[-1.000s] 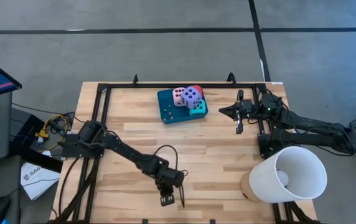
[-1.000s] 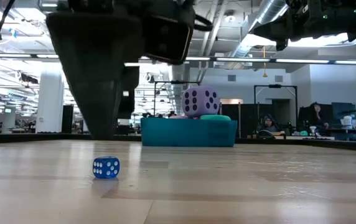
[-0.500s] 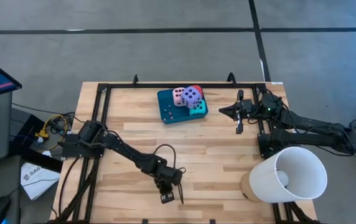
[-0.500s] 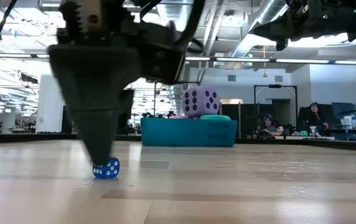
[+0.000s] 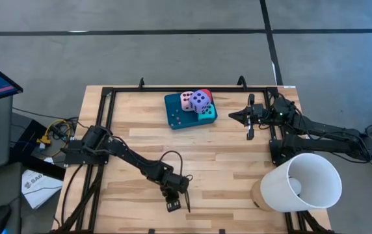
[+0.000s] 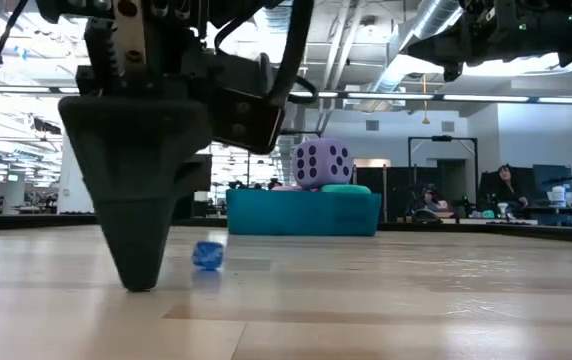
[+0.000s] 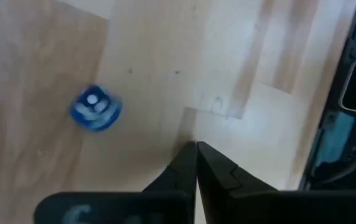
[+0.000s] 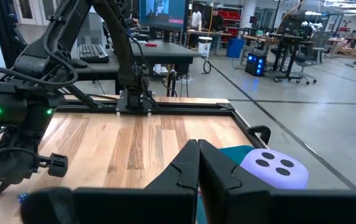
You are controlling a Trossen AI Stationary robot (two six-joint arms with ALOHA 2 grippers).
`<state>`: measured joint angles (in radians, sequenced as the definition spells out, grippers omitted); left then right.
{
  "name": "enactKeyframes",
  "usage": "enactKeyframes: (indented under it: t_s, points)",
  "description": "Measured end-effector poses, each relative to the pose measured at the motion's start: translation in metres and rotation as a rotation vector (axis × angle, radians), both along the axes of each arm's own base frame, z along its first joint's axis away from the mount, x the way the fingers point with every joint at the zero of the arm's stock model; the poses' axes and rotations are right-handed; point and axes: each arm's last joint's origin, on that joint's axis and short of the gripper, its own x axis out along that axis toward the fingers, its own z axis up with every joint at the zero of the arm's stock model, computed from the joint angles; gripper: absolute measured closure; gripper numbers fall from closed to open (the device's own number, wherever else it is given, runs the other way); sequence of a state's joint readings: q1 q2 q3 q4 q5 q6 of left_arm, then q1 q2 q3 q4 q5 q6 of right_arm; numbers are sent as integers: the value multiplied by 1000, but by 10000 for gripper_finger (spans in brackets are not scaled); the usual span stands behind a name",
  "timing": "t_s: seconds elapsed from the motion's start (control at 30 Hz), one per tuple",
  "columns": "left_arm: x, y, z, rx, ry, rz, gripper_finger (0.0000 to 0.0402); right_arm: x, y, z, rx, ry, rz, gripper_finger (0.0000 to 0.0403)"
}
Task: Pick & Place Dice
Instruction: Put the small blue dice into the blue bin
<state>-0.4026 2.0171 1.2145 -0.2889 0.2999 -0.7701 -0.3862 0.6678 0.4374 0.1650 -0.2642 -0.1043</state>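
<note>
A small blue die (image 6: 208,255) lies on the bare wood, blurred, a little to the right of my left gripper (image 6: 141,283). That gripper is shut and points steeply down, with its tip at the tabletop near the table's front edge (image 5: 176,205). Whether it touches the wood I cannot tell. In the left wrist view the die (image 7: 96,109) sits apart from the shut fingertips (image 7: 196,147). Purple (image 5: 200,99), pink (image 5: 186,99), red (image 5: 206,93) and turquoise (image 5: 207,112) dice rest on a teal tray (image 5: 176,116) at the far middle. My right gripper (image 5: 248,121) hangs shut, level, right of the tray.
A black metal frame (image 5: 108,104) runs around the table's edges. A big white cone-shaped shade (image 5: 301,182) lies at the near right corner. Bare wood lies between the tray and my left gripper.
My left gripper, shut all along, has sunk to the tabletop, its tip coming down at the small blue die. The die has tumbled a short way toward the table's right and far side and now lies clear of the tip.
</note>
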Motion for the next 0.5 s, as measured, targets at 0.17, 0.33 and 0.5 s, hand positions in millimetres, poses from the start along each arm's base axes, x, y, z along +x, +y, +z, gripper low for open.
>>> enactKeyframes:
  t_s: [0.17,0.33,0.5]
  points:
    - [2,2,0,41,-36,10,402,0,0,0,0,0,0,403]
    - [4,6,0,104,-75,22,402,0,0,0,0,0,0,403]
    - [5,8,1,152,-85,36,402,0,0,0,0,0,0,403]
